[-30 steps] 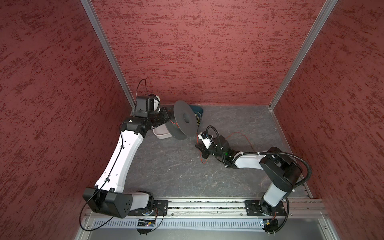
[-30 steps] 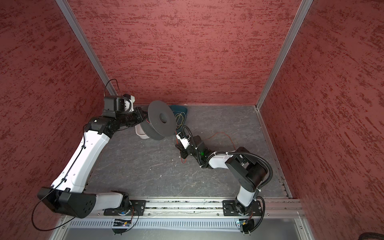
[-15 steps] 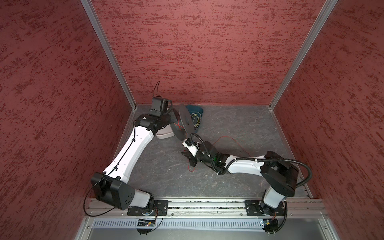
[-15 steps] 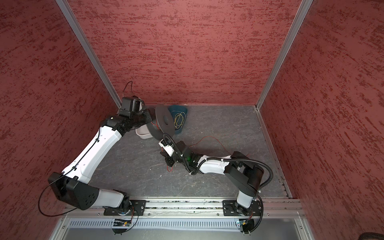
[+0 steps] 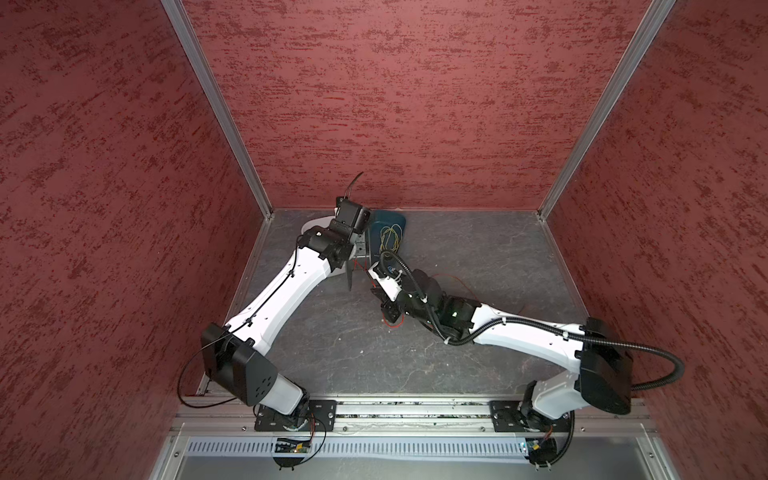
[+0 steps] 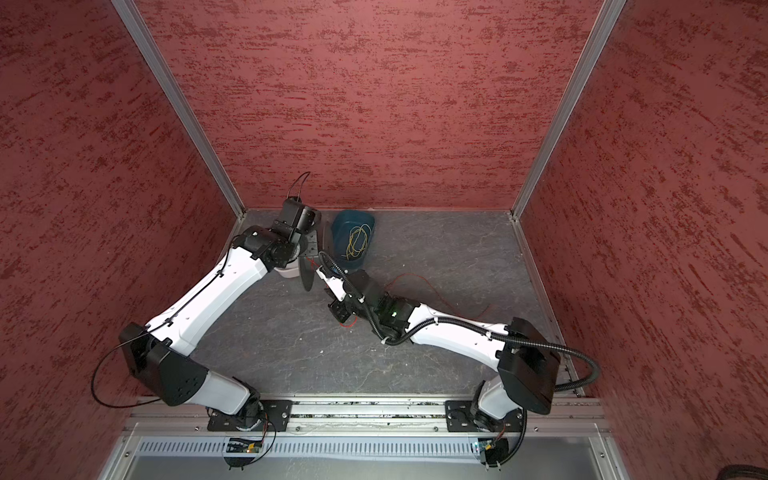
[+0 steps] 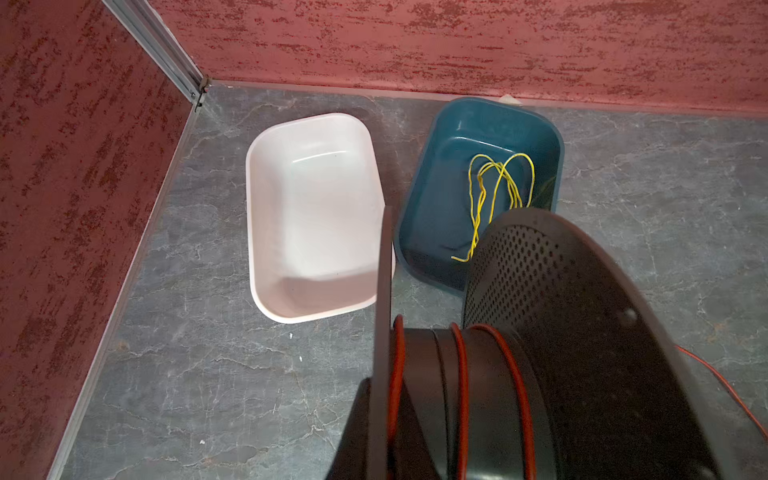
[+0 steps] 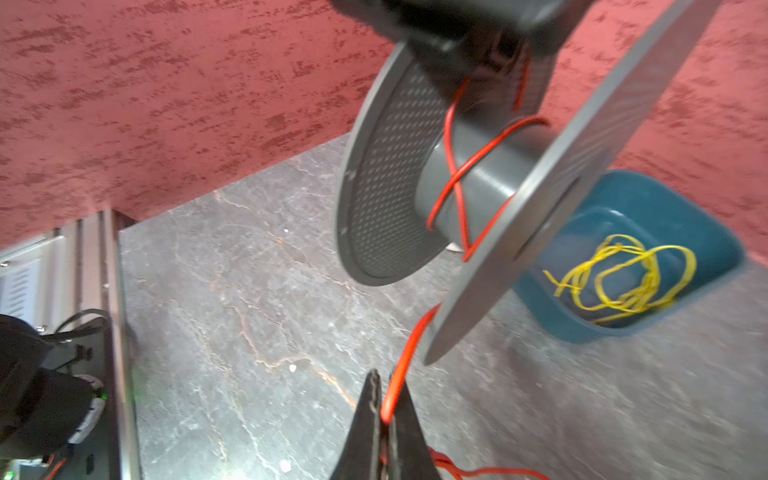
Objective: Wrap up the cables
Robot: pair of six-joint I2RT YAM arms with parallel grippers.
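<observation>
Right wrist view shows the right arm's jaws clamped on the red cable (image 8: pixel 401 374) just beside the spool (image 8: pixel 478 183), the strand running from them onto its core, while the left arm's jaws, closed, grip that spool.

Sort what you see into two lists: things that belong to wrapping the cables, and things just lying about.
Part of the job: red cable, partly wound; grey spool; left gripper holding the spool; right gripper pinching the cable.
Lying about: white tub, nothing in it; blue tub with yellow wires.
</observation>
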